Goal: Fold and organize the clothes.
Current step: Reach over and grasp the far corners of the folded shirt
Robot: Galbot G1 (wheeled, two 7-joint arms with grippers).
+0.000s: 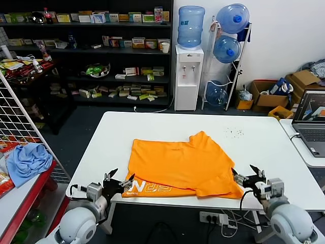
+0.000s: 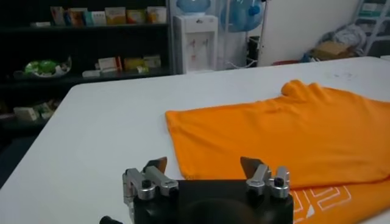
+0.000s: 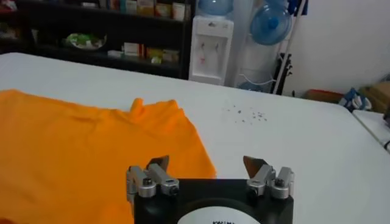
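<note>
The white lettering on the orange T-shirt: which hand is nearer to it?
Left. The left hand is open just beside the white lettering at the T-shirt's near-left corner; the right hand is open at the opposite near corner.

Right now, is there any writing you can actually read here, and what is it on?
White block lettering on the orange T-shirt, along its near edge: partly folded under, only fragments show, not readable as a word.
Boxes on the shelves: too small to read.
Blue water bottles: labels too blurred.
Laptop screen: nothing legible.
</note>
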